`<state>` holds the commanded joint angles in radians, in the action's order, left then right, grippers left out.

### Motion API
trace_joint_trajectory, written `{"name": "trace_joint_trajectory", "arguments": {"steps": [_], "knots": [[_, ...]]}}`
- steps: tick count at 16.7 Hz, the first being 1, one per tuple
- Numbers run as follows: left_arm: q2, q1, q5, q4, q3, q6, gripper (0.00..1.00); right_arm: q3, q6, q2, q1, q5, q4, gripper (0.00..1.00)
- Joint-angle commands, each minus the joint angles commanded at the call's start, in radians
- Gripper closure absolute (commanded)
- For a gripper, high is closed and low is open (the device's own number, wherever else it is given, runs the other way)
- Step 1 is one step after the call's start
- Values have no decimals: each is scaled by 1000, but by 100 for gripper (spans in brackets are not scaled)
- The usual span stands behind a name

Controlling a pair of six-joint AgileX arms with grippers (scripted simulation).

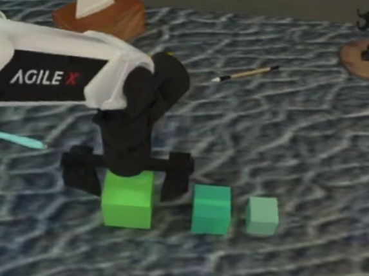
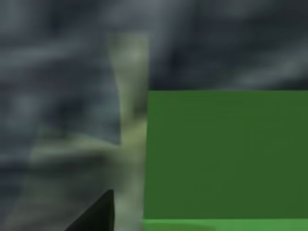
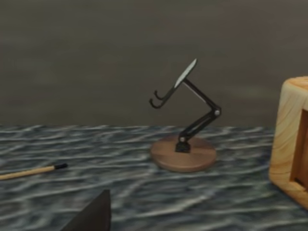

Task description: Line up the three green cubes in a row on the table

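Top view. My left hand [image 1: 127, 181] hangs low over the large bright lime-green cube [image 1: 127, 201], fingers spread wide on either side and clear of its faces: released, holding nothing. That cube sits on the dark blue-grey wave-patterned surface [image 1: 311, 162] toward the near edge. Just to its right stands the medium emerald-green cube [image 1: 211, 209], and just right of that the small pale mint-green cube [image 1: 262, 216]. All three are apart, none touching, near edges roughly level, largest to smallest from left to right. I judge the row as good as made, with my hand open because the lime cube is set down. Also listed: a brown wooden box with a white tissue [image 1: 102, 9] at the far left, a thin wooden paintbrush with dark tip [image 1: 245, 73] at mid-far, a black folding stand on a round wooden base [image 1: 367, 56] at the far right, and a pale turquoise rod [image 1: 10, 138] at the left edge. My right arm is not seen here.

Left wrist view. The lime cube's shaded face fills much of the frame, resting on the surface; a dark fingertip [image 2: 96, 214] shows at the edge, off the cube.

Right wrist view. The stand, the paintbrush and a pale wooden block [image 3: 291, 139] are in sight. My right hand is parked away from the cubes; whether it is released or clenched I cannot tell.
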<state>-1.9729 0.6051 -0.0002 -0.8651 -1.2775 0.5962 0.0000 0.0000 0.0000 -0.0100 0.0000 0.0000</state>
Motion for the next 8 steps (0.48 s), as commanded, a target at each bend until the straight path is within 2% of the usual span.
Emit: {"name": "trace_joint_trajectory", "arguments": {"steps": [5, 8], "knots": [[60, -13, -1, -189, -113, 4, 0, 0, 0, 0, 0, 0, 0, 0], [87, -18, 0, -241, -151, 3, 0, 0, 0, 0, 0, 0, 0, 0]]}}
